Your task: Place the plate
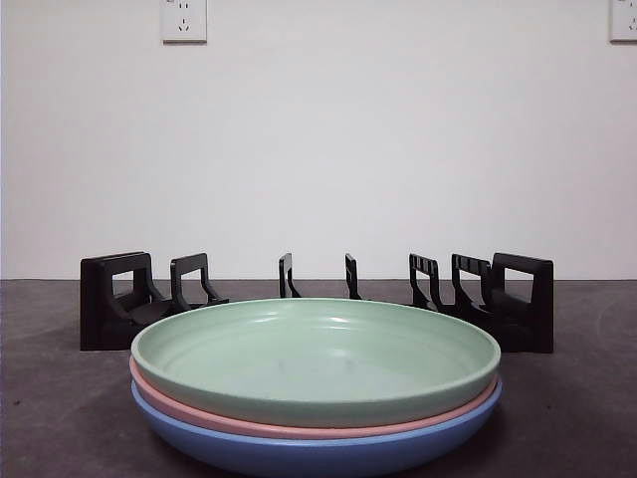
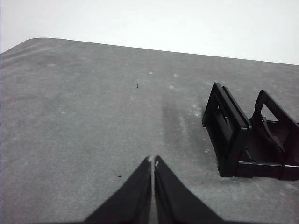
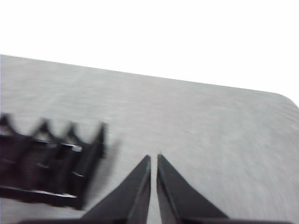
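Note:
A stack of three plates stands close in the front view: a green plate [image 1: 317, 357] on top, a pink plate [image 1: 299, 428] under it, a blue plate [image 1: 318, 453] at the bottom. Behind them stands a black slotted plate rack [image 1: 114, 299], empty. My left gripper [image 2: 153, 160] is shut and empty above bare table beside one end of the rack [image 2: 243, 135]. My right gripper [image 3: 153, 157] is shut and empty beside the rack's other end [image 3: 51, 168]. Neither gripper shows in the front view, and the plates show in neither wrist view.
The dark grey table [image 1: 60, 418] runs back to a white wall [image 1: 318, 149] with two sockets [image 1: 184, 20]. The table's rounded corners show in both wrist views [image 2: 32, 42].

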Tool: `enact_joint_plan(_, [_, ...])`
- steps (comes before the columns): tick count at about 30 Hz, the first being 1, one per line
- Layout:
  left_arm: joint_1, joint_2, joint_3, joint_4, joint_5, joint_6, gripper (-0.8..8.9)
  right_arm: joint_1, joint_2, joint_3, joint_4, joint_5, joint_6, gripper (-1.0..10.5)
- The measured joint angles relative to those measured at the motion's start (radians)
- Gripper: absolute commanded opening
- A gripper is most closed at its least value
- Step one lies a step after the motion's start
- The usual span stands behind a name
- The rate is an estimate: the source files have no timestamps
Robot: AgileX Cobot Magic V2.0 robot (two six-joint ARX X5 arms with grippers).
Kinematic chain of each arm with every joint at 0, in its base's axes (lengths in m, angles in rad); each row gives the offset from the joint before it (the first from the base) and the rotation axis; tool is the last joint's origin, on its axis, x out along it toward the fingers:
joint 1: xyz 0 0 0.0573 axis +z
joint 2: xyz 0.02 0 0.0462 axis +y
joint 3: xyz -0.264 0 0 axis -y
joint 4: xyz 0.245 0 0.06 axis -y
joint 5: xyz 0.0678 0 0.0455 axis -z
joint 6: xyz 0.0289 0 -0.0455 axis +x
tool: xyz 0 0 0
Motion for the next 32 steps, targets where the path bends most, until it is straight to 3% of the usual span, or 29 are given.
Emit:
enact_joint_plan(8, [0.000,0.000,0.000,0.000,0.000,0.000,0.07,-0.076,-0.244,-0.319,0.071,-0.101,0.001,0.2])
enact_joint_plan(32, [0.000,0.000,0.000,0.000,0.000,0.000,0.07,-0.114,-0.274,-0.319,0.079,-0.098,0.001,0.2])
